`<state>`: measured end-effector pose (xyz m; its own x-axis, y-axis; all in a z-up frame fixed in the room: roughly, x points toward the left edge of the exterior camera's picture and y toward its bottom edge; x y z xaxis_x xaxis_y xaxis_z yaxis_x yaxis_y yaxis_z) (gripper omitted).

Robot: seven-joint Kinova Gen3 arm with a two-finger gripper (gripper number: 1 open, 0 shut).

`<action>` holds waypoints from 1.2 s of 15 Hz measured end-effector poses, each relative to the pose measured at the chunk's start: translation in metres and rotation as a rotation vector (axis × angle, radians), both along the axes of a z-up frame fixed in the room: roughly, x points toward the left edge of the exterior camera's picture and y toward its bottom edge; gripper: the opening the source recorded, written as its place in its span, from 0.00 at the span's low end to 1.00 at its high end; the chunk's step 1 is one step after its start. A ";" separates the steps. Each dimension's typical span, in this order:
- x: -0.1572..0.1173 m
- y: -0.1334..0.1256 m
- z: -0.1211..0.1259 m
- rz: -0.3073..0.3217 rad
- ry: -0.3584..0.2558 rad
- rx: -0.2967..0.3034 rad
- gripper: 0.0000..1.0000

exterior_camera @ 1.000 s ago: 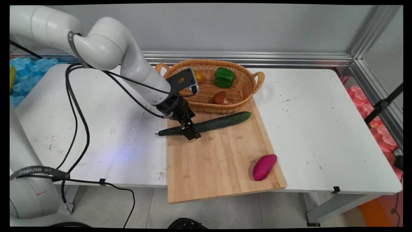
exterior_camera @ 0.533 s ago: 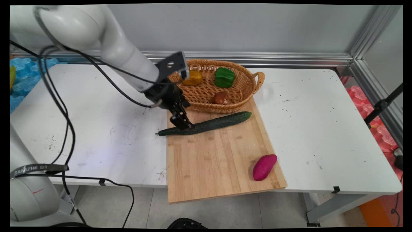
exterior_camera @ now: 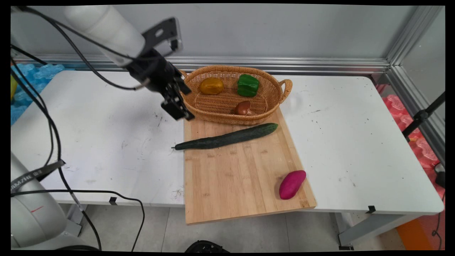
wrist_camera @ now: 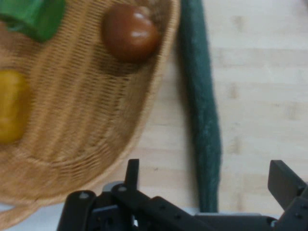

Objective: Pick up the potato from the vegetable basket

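White counter (exterior_camera: 355, 142) carries a wooden board (exterior_camera: 241, 177) bearing a cucumber (exterior_camera: 227, 138) and purple sweet potato (exterior_camera: 292, 184), a wicker basket (exterior_camera: 233, 105) behind, and the empty claw (exterior_camera: 177, 108), fingers spread, raised near the basket's left end.

Cable strap (exterior_camera: 33, 174): lettering, possibly "SAMZHE".

In the hand view, the green pepper (wrist_camera: 33, 17) and yellow fruit (wrist_camera: 10, 106) are cut off by the edges.
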<state>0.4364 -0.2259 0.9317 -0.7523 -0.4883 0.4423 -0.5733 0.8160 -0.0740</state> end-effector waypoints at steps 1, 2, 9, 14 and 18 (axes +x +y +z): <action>0.006 -0.002 0.008 0.013 -0.003 -0.006 1.00; 0.012 -0.005 0.014 0.027 -0.006 -0.013 1.00; 0.045 -0.053 0.035 0.138 -0.029 -0.075 1.00; 0.056 -0.102 0.020 0.151 -0.053 -0.106 1.00; 0.051 -0.148 -0.010 0.120 -0.069 -0.099 1.00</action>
